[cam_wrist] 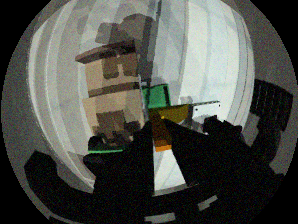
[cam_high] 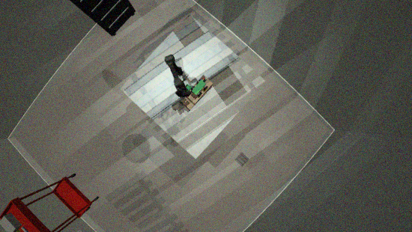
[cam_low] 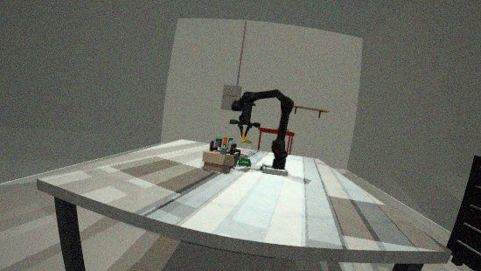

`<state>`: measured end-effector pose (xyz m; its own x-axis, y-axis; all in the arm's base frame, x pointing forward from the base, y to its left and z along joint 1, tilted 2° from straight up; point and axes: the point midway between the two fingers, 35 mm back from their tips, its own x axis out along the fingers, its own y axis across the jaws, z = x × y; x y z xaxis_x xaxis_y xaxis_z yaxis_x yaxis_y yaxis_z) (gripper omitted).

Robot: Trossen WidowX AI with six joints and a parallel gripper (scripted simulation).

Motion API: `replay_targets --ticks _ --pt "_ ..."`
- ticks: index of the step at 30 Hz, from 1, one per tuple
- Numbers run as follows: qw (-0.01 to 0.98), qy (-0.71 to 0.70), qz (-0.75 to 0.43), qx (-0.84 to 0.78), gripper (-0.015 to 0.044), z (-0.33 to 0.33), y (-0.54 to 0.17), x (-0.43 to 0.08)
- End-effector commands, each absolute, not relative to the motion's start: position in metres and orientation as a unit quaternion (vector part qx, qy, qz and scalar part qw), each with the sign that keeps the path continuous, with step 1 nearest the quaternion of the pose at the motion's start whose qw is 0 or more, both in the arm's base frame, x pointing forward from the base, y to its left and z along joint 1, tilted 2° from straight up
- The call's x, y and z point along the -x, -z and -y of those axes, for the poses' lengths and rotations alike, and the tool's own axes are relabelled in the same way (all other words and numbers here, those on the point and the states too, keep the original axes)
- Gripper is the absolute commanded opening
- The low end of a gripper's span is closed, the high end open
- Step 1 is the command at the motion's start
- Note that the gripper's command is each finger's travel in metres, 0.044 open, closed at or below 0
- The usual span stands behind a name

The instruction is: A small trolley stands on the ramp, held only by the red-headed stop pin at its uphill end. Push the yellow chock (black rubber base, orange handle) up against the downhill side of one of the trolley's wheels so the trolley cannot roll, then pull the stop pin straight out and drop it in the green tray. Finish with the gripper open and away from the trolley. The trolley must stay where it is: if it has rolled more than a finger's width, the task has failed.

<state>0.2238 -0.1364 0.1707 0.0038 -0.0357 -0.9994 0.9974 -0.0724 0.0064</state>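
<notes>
My gripper (cam_low: pixel 244 131) (cam_wrist: pixel 156 123) is shut on the orange handle of the yellow chock (cam_low: pixel 247 141) (cam_wrist: pixel 178 114) and holds it in the air, beside and above the ramp. The trolley (cam_high: pixel 198 87) (cam_low: pixel 218 141) with its green top stands on the wooden ramp (cam_high: pixel 191 107) (cam_low: pixel 219 161) (cam_wrist: pixel 95 110); only a green edge and dark parts of it show at the lower left in the wrist view. The red-headed stop pin (cam_low: pixel 225 141) shows at the trolley's near end in the exterior view. The green tray (cam_low: pixel 244 162) (cam_wrist: pixel 159 95) lies beside the ramp. The chock's black base cannot be made out.
The arm's base plate (cam_low: pixel 275 170) (cam_wrist: pixel 206 109) stands on the table (cam_low: pixel 258 210) on the tray's other side from the ramp. A red cart (cam_high: pixel 75 198) and a black drawer cabinet (cam_high: pixel 106 15) (cam_low: pixel 472 210) stand away from the table.
</notes>
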Motion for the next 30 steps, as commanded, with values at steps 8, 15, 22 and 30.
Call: replay_targets --ticks 8,15,22,30 --pt "0.461 0.552 -0.443 -0.536 0.0000 0.161 -0.170 -0.228" --pt "0.385 0.600 -0.378 -0.590 0.0000 0.162 -0.169 -0.229" --pt "0.304 0.640 -0.308 -0.635 0.0000 0.163 -0.169 -0.229" --pt "0.201 0.675 -0.220 -0.675 0.0000 0.164 -0.169 -0.229"
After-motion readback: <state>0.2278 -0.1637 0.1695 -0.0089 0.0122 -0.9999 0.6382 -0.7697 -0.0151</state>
